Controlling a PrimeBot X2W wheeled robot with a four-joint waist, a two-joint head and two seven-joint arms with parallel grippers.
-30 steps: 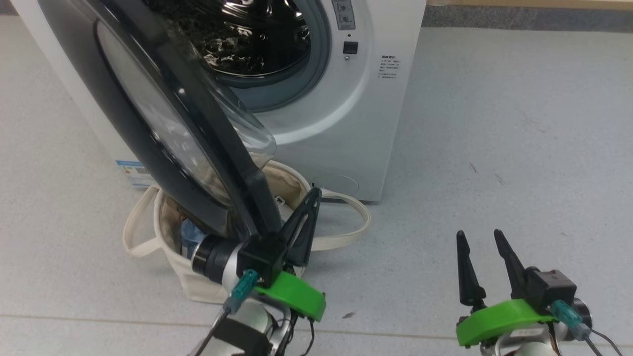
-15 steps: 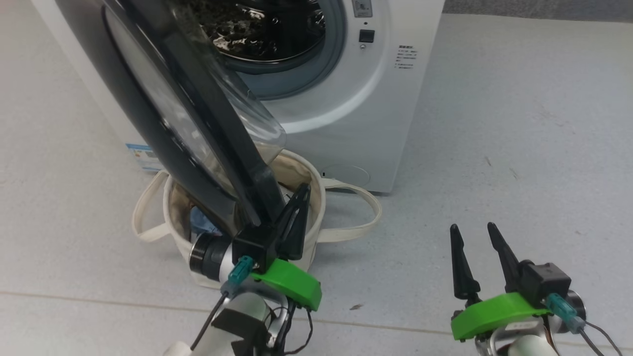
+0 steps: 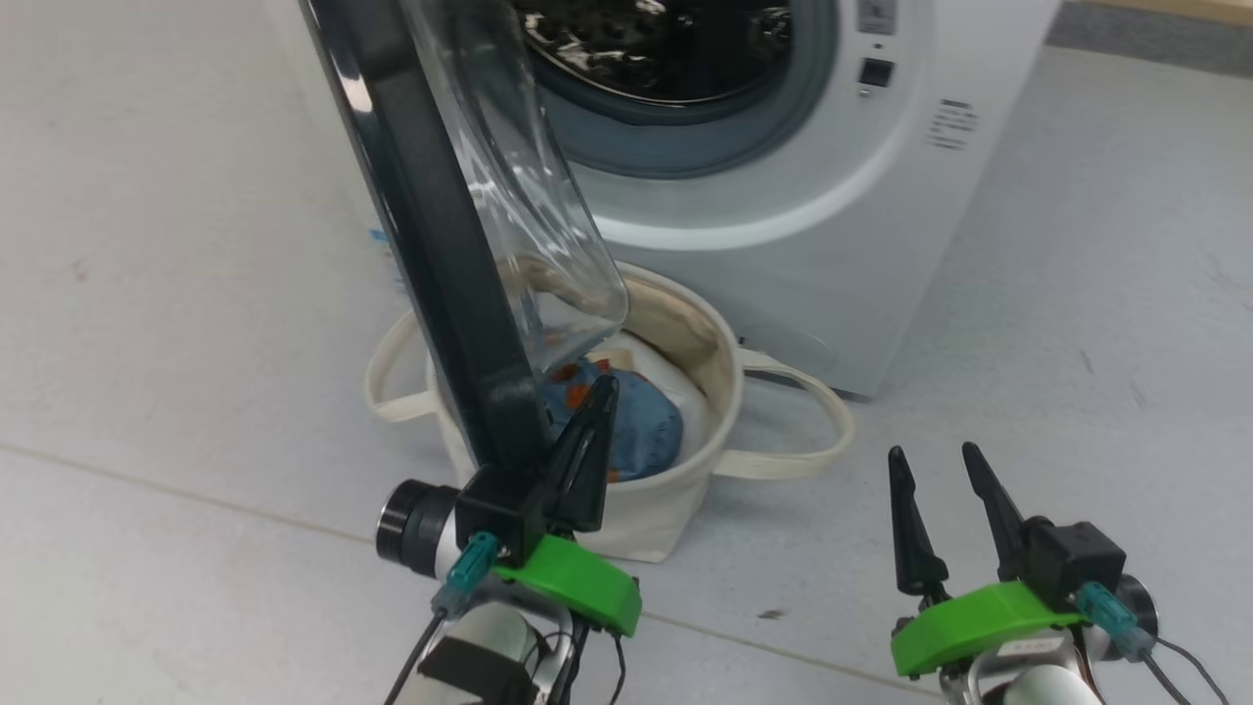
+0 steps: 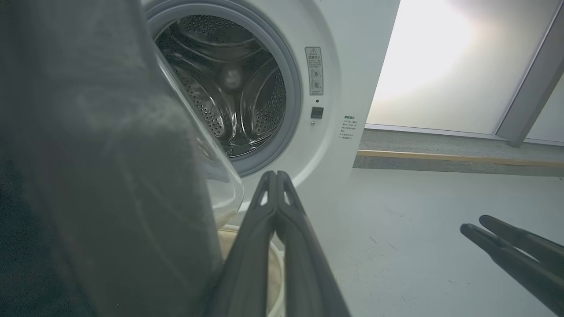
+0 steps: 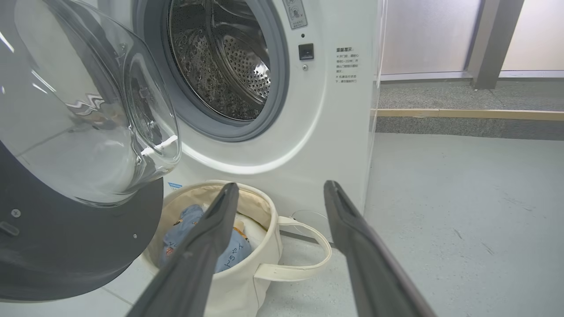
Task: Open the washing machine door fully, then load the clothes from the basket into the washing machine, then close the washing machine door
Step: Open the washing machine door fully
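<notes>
The washing machine (image 3: 803, 225) stands on the pale floor (image 3: 1077, 372) with its door (image 3: 440, 255) swung out on the left side, seen nearly edge-on in the head view. The door's black ring leans over the basket (image 3: 675, 519), and its clear glass bowl (image 3: 529, 196) bulges toward the machine's opening. The steel drum (image 5: 229, 57) behind the grey seal (image 5: 277, 88) is open to view.

The basket sits on the floor just in front of the machine, below the door's lower edge, with one loop handle lying out to each side. Inside it lie the clothes (image 3: 641, 426), blue fabric with orange prints, next to a plain white bundle (image 3: 680, 392).

The left tool (image 3: 605, 384) has its two dark fingers pressed together with nothing between them. It points up over the basket's near rim, just beside the door's lower edge; whether it touches the door cannot be told. The right tool (image 3: 932, 453) hovers above the bare floor well to the right of the basket, its fingers spread apart and empty.
</notes>
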